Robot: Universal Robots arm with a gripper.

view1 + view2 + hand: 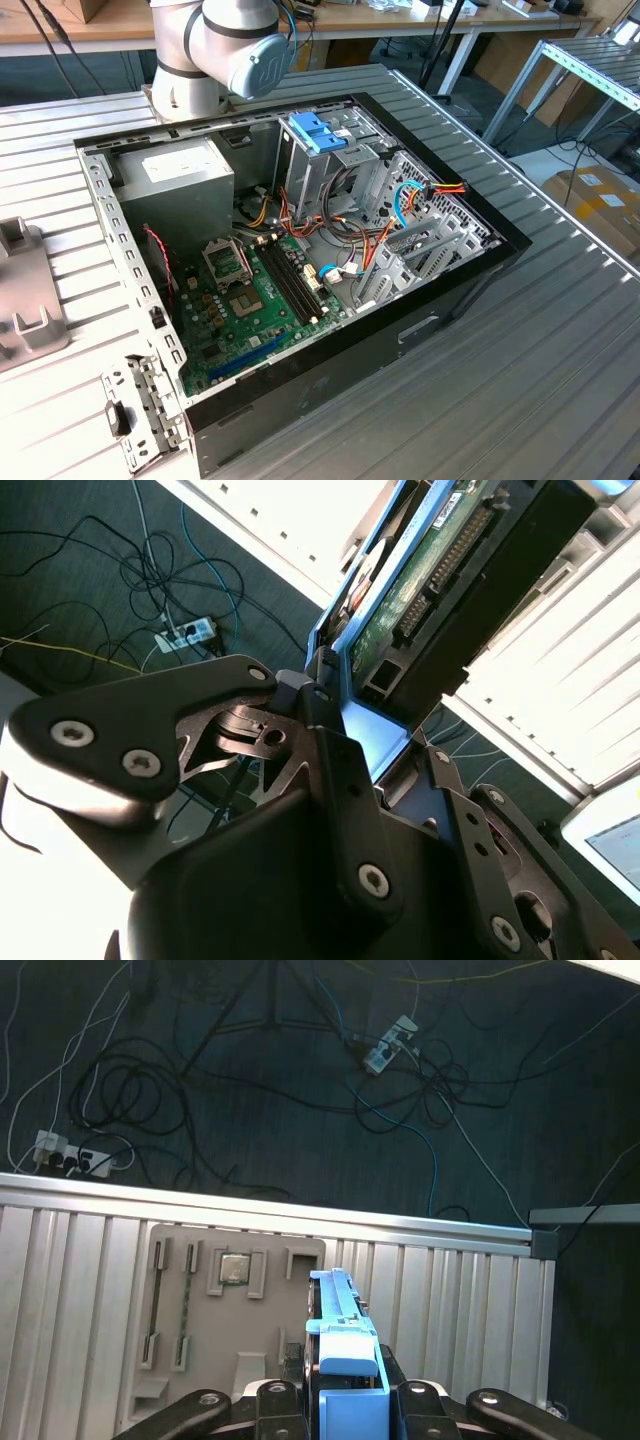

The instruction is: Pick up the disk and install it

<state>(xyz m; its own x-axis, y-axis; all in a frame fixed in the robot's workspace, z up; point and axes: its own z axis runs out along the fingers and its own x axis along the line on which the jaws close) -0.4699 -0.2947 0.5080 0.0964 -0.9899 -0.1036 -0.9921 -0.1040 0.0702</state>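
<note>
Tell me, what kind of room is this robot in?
Probably a robotics lab or workshop: an open computer case sits on a ribbed metal table, wooden workbenches stand behind, and cables and a power strip lie on the floor. The fingers grip the disk.

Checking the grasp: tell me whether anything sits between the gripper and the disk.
Nothing visible does. In the second wrist view the gripper is shut directly on the disk, with no cable or other part between them.
</note>
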